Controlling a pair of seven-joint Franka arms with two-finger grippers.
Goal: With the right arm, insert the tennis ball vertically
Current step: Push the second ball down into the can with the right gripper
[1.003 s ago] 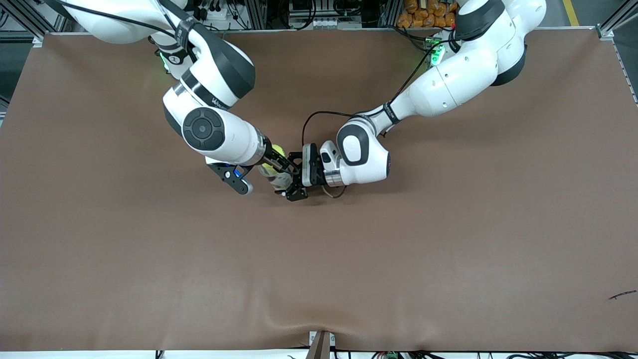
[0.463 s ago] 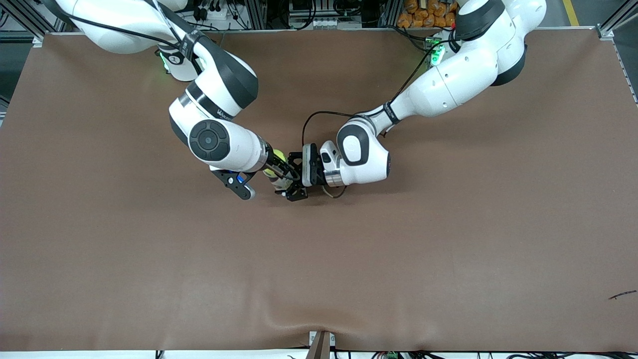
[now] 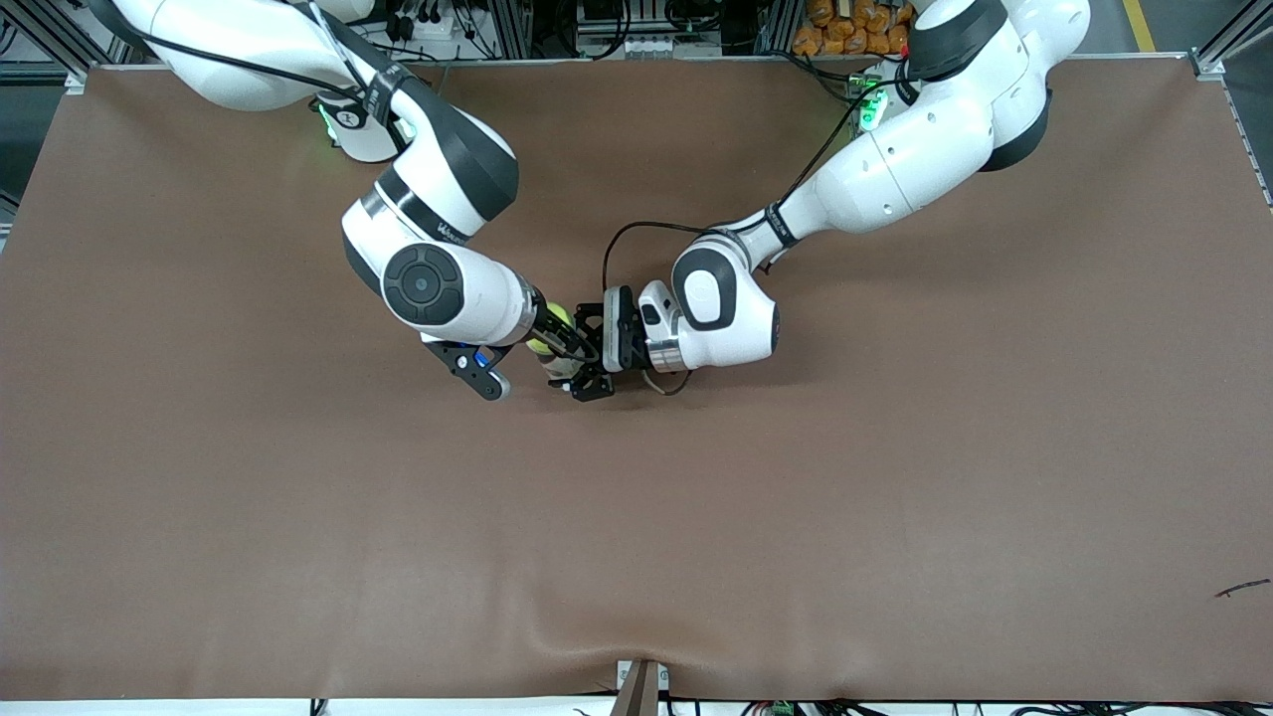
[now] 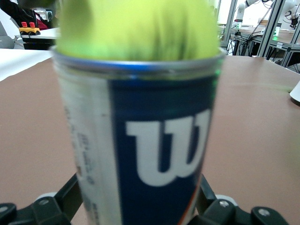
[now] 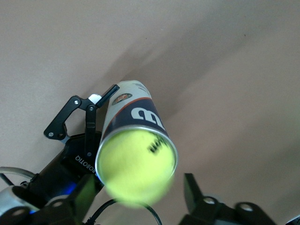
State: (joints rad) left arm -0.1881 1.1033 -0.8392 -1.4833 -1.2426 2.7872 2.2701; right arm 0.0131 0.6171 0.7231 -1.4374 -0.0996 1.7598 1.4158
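A blue-and-white tennis ball can [image 3: 560,366] [image 4: 154,154] [image 5: 133,112] stands upright on the brown table [image 3: 796,497], near its middle. My left gripper [image 3: 579,352] [image 4: 140,204] is open around it from the side, one finger [image 5: 89,126] on either flank. The yellow-green tennis ball [image 3: 553,319] [image 4: 136,28] [image 5: 136,168] sits in the can's open mouth and bulges above the rim. Directly over the can hangs my right gripper [image 3: 555,334] [image 5: 140,192], open, with its fingers standing clear of the ball on both sides.
The brown mat covers the whole table and wrinkles at the edge nearest the front camera [image 3: 636,646]. A black cable [image 3: 636,234] loops off the left wrist. A small dark scrap [image 3: 1241,589] lies near the corner at the left arm's end.
My right arm carried the ball over the can's mouth. Its jaws then opened and let the ball go into the can. The left arm and the can stayed still.
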